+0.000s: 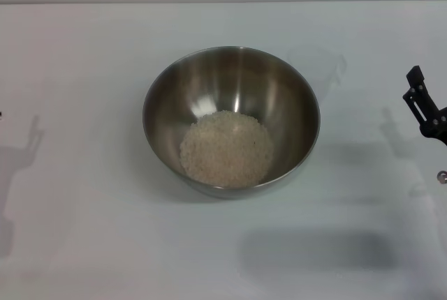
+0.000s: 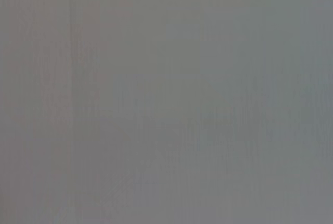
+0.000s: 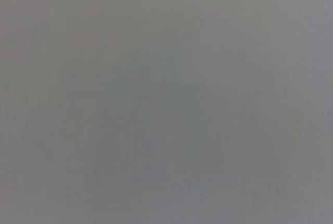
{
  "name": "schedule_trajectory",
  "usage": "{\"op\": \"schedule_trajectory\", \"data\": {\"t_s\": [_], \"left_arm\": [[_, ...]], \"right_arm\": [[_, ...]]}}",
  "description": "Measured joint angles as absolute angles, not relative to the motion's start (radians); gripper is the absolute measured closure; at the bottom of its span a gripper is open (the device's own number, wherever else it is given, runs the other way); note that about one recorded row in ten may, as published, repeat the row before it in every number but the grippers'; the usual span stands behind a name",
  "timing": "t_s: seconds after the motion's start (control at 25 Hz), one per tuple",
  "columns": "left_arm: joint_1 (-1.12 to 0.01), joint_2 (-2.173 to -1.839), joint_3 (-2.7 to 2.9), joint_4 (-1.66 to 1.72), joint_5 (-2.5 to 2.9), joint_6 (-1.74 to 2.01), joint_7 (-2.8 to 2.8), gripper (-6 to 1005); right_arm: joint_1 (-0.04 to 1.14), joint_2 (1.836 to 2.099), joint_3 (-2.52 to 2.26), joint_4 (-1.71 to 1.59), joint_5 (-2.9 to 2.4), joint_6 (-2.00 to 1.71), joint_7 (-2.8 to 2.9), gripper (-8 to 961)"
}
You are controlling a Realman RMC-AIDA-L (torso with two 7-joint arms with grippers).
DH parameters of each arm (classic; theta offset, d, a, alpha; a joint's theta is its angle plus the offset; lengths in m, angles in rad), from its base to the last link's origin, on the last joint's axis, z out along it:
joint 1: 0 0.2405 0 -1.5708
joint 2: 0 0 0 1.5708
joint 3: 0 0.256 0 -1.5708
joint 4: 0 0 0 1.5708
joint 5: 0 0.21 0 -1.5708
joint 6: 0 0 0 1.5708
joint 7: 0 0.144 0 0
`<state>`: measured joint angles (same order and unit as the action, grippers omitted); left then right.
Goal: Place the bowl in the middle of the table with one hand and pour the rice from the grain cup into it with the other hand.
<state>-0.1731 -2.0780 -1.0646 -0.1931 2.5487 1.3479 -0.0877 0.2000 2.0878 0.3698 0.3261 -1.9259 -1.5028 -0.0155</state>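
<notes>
From the head view I see the bowl (image 1: 231, 120) mid-tabletop (image 1: 84, 230), rice (image 1: 226, 149) heaped inside. I see no grain cup on the table. My right end effector (image 1: 423, 108) sits at the right edge; I cannot tell its opening. Both wrist views give me blank grey.

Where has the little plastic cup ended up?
In the head view no grain cup can be seen on the table, just the bowl, with the right gripper at the right edge.
</notes>
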Motion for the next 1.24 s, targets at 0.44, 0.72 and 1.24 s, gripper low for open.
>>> {"op": "schedule_trajectory", "data": {"t_s": [0.44,0.72,1.24], "left_arm": [[-0.167,-2.079,-1.065,-0.197,2.550,1.314,-0.069,170],[-0.157,-2.079,-1.060,-0.203,2.549,1.300,-0.082,170],[-0.153,-2.079,-1.060,-0.206,2.550,1.308,-0.109,170]], "right_arm": [[0.197,2.090,0.385,0.273,-1.922,-1.547,-0.016,114],[0.203,2.088,0.385,0.243,-1.922,-1.582,-0.017,113],[0.223,2.085,0.385,0.204,-1.922,-1.600,-0.017,113]]}}
